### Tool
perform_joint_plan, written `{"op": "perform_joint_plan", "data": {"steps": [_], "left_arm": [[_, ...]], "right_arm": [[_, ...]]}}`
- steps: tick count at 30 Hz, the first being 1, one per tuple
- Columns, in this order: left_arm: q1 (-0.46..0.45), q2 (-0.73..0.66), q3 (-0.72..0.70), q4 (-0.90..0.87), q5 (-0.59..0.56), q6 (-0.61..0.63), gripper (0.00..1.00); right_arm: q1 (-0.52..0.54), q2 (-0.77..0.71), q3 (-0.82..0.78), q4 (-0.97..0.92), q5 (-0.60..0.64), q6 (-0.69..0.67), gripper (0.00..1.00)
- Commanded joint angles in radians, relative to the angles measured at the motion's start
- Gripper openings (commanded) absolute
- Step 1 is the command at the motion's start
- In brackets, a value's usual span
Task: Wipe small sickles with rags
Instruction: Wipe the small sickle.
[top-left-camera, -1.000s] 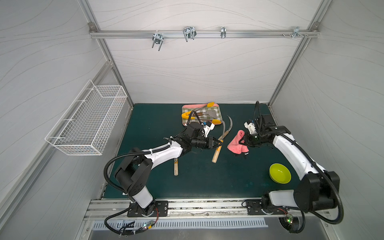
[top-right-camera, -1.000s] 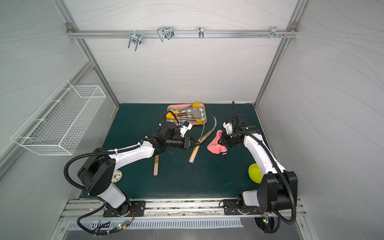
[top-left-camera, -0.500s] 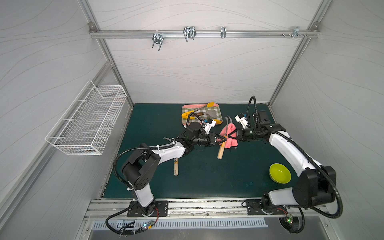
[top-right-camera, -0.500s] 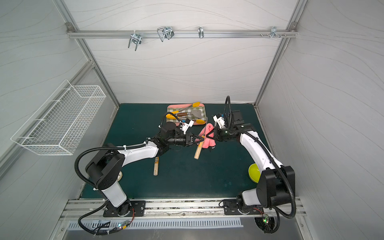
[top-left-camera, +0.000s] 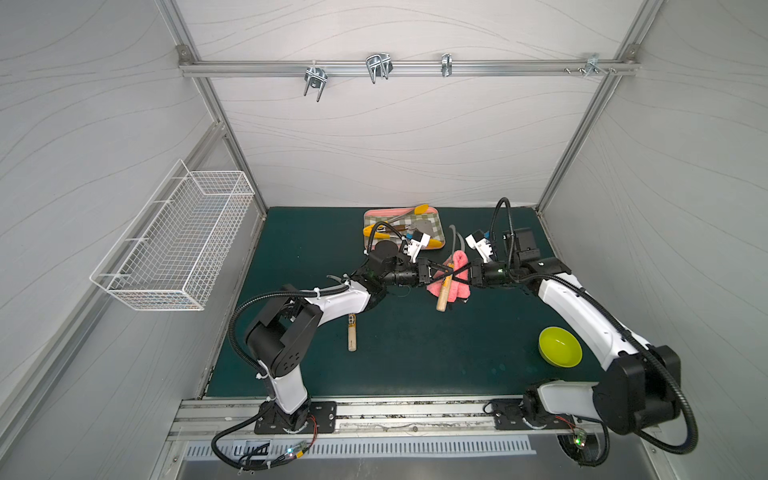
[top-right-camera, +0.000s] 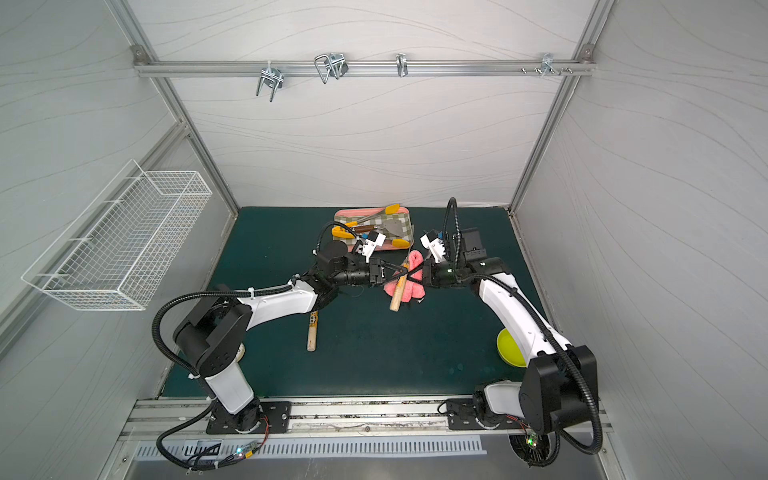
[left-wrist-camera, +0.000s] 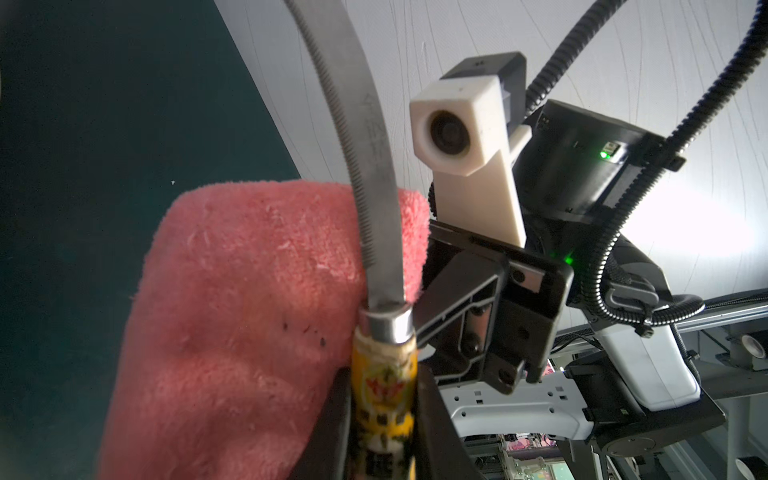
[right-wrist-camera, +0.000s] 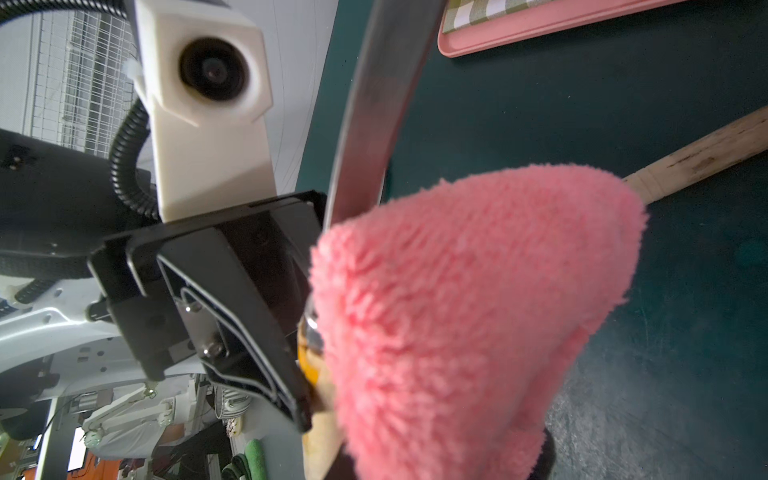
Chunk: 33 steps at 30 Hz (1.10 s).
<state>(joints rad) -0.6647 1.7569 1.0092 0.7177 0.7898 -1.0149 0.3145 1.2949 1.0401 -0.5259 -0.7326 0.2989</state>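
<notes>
My left jaws and right jaws meet above the middle of the table (top-left-camera: 415, 353), sickle against rag.
My left jaws are clenched on the labelled handle of a small sickle (top-left-camera: 441, 297), just under its metal collar, with the blade curving off toward the back wall. My right jaws are clamped on the pink rag (top-left-camera: 457, 286), which presses against that handle and the blade's base. The checked tray (top-left-camera: 371, 213) sits just behind. A second sickle (top-left-camera: 352, 334) lies on the table by my left arm, and a green bowl (top-left-camera: 560, 346) sits near my right arm.

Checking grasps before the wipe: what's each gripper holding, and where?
Left gripper: sickle, clamped on the handle's label band just below the metal collar. Right gripper: pink rag; grip spot hidden by the cloth.
</notes>
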Motion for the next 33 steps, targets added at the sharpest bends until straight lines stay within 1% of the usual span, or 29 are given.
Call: {"op": "perform_joint_plan", "data": {"steps": [1, 7, 12, 15, 18, 21, 24, 27, 30, 33], "left_arm": [[0.004, 0.05, 0.053, 0.034, -0.023, -0.023, 0.0], [0.024, 0.08, 0.082, 0.032, -0.014, -0.028, 0.0], [0.048, 0.095, 0.095, 0.044, 0.003, -0.043, 0.0], [0.059, 0.087, 0.09, 0.045, 0.009, -0.047, 0.0], [0.06, 0.074, 0.073, 0.055, 0.014, -0.053, 0.0], [0.06, 0.061, 0.039, 0.119, 0.014, -0.103, 0.0], [0.058, 0.048, 0.005, 0.172, 0.007, -0.141, 0.0], [0.059, 0.042, -0.017, 0.207, 0.005, -0.166, 0.0], [0.058, 0.044, -0.024, 0.207, 0.003, -0.164, 0.0], [0.058, 0.047, -0.024, 0.215, 0.001, -0.171, 0.0]], "right_arm": [[0.075, -0.069, -0.006, 0.01, -0.119, -0.033, 0.13], [0.143, -0.103, -0.027, -0.065, -0.072, -0.096, 0.13], [0.15, -0.153, -0.052, -0.142, -0.034, -0.132, 0.12], [0.092, -0.191, -0.073, -0.162, -0.023, -0.122, 0.11], [-0.045, -0.197, -0.083, -0.135, -0.074, -0.081, 0.1], [-0.147, -0.161, -0.041, -0.121, -0.074, -0.07, 0.1], [-0.18, -0.091, 0.018, -0.1, -0.078, -0.089, 0.1], [-0.18, -0.009, 0.078, -0.066, -0.141, -0.099, 0.09], [-0.165, 0.036, 0.115, -0.014, -0.188, -0.087, 0.1], [-0.122, 0.073, 0.149, -0.014, -0.186, -0.098, 0.1]]}}
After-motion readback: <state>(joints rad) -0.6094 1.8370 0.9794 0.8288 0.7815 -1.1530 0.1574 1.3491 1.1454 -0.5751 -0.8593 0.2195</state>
